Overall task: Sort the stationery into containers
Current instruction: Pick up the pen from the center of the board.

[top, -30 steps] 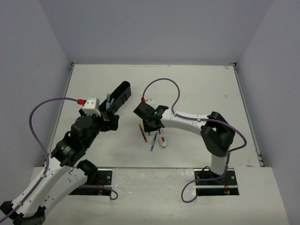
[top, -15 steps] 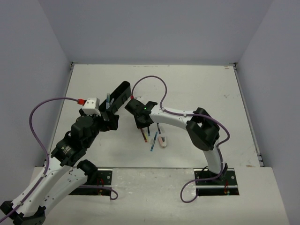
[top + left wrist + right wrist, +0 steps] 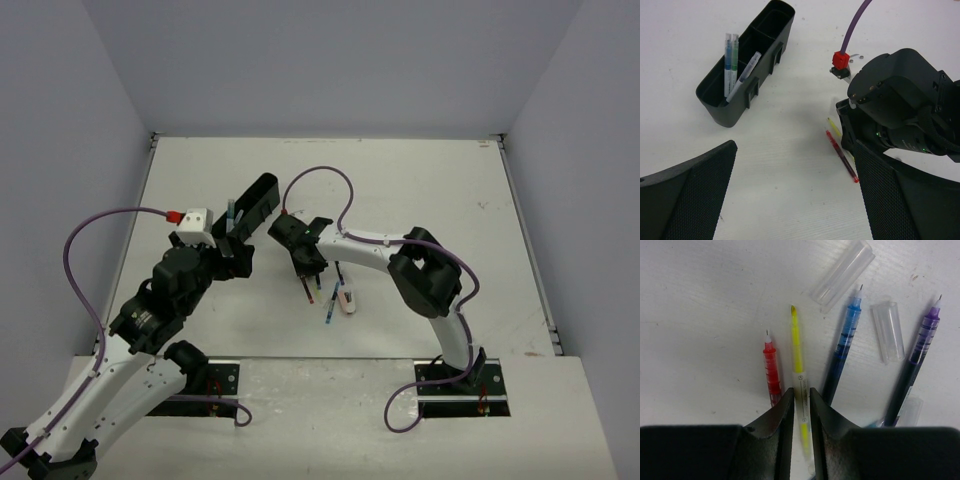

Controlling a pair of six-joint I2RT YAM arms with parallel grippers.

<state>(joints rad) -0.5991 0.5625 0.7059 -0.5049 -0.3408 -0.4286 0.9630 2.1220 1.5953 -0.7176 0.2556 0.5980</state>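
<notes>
The right gripper [image 3: 801, 402] is closing on a yellow highlighter [image 3: 797, 347], one black finger on each side of its slim barrel as it lies on the white table [image 3: 420, 180]. Just left of it lies a red pen [image 3: 771, 372]; to the right lie a blue pen [image 3: 845, 347] and a purple pen [image 3: 922, 340], all with bare needle tips. Two clear plastic caps [image 3: 842, 275] lie loose among them. A pinkish-white eraser [image 3: 347, 298] sits near and right of this cluster.

Since a second ago the right arm has come down to the pens; the left arm has not moved.

The black organiser tray is matte moulded plastic, long and narrow. Its near compartment holds three leaning pens [image 3: 730, 62]. The left gripper [image 3: 794, 150] hangs spread wide, its pads [image 3: 690, 200] mesh-textured.
</notes>
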